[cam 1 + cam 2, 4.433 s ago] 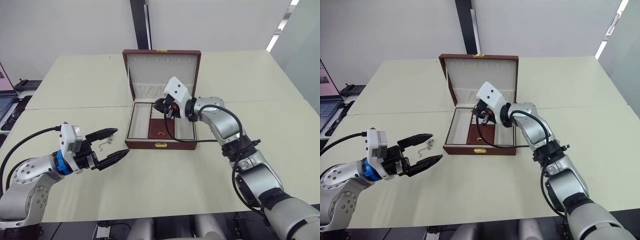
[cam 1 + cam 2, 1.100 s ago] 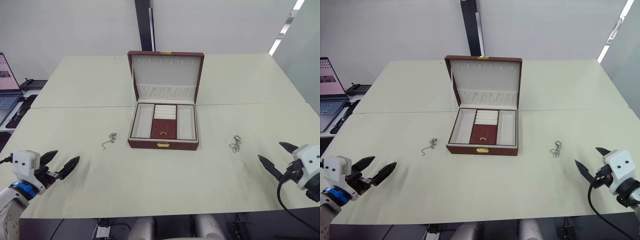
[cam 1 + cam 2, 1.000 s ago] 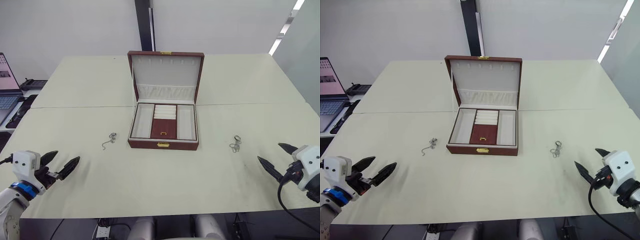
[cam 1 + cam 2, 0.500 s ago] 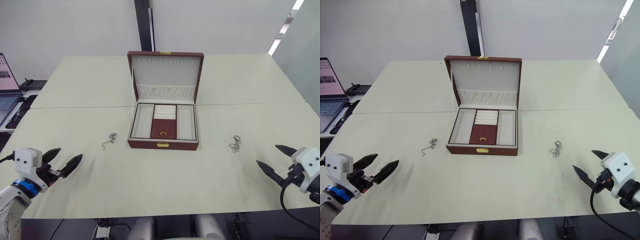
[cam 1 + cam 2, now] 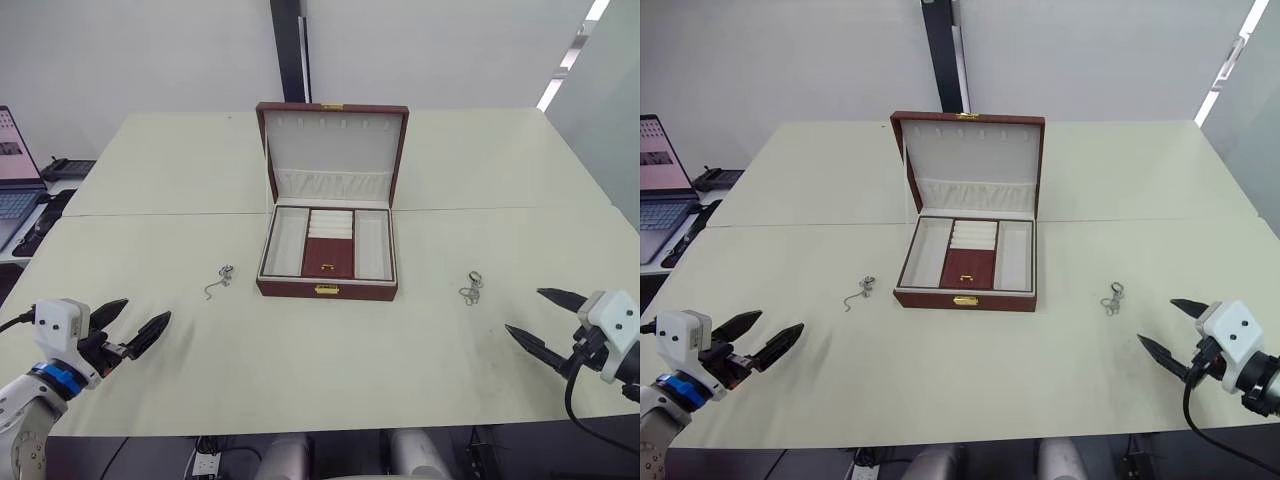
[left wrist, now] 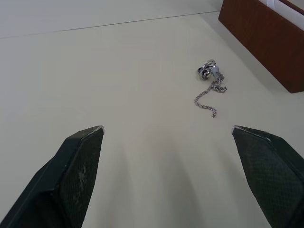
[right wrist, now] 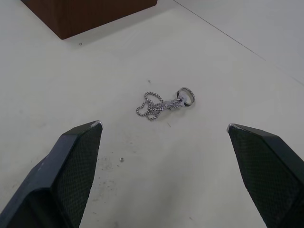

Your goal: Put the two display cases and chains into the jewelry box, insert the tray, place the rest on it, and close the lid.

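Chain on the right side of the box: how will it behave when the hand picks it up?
The right chain lies bunched in loose loops, so it will probably go limp and dangle. Its fine links and small ring look light. Lying flat on the table, it may slide rather than lift.

Both chains (image 7: 164, 104) beside the jewelry box (image 5: 328, 285) are shiny metal; the box is smooth red-brown, the table (image 5: 300, 350) matt cream.

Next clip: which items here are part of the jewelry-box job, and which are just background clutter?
Job items:
jewelry box, lid open
tray seated in the box
left chain on the table
right chain on the table

Lying about:
laptop at the left edge
dark items beside it
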